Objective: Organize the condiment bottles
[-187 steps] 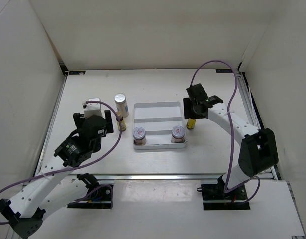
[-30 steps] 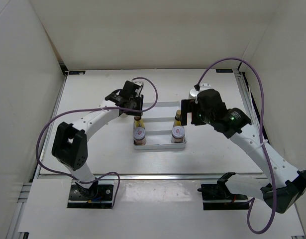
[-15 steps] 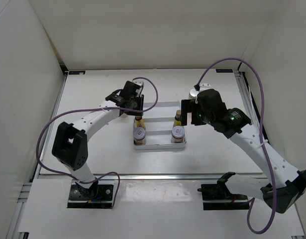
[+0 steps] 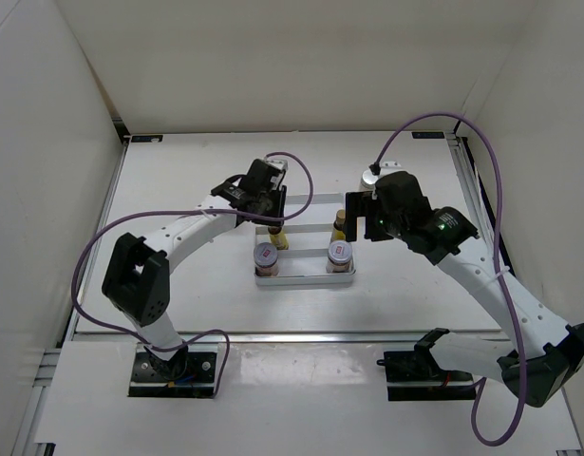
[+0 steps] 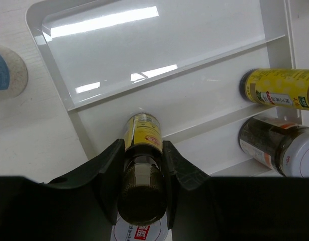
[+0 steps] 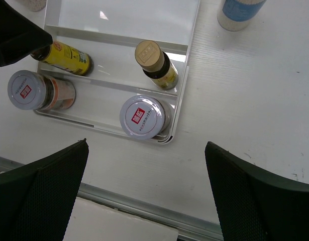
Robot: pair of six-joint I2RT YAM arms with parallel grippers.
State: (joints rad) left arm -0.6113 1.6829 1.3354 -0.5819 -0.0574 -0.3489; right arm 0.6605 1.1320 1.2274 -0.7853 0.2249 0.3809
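My left gripper (image 5: pixel 142 153) is shut on the dark cap of a slim yellow bottle (image 5: pixel 143 130). The bottle leans, with its base in the middle row of the white tray (image 4: pixel 306 201). The top view shows this gripper (image 4: pixel 266 207) over the tray's left side. A second yellow bottle (image 6: pixel 155 61) stands upright in the same row at the right. Two squat jars (image 6: pixel 142 116) (image 6: pixel 26 91) sit in the front row. My right gripper (image 6: pixel 145 150) hangs wide open above the table, by the tray's right edge, holding nothing. A white shaker (image 6: pixel 237 11) stands right of the tray.
Another shaker (image 5: pixel 4 75) with a blue label shows left of the tray's back corner in the left wrist view. The tray's back row (image 5: pixel 144 47) holds nothing. White walls close in the table on three sides, and a metal rail (image 4: pixel 292 335) runs along the near edge.
My left gripper has moved well to the right and down and has taken hold of the yellow bottle, which now leans in the tray's middle row. The right arm has risen and moved sideways, and its gripper has opened wider.
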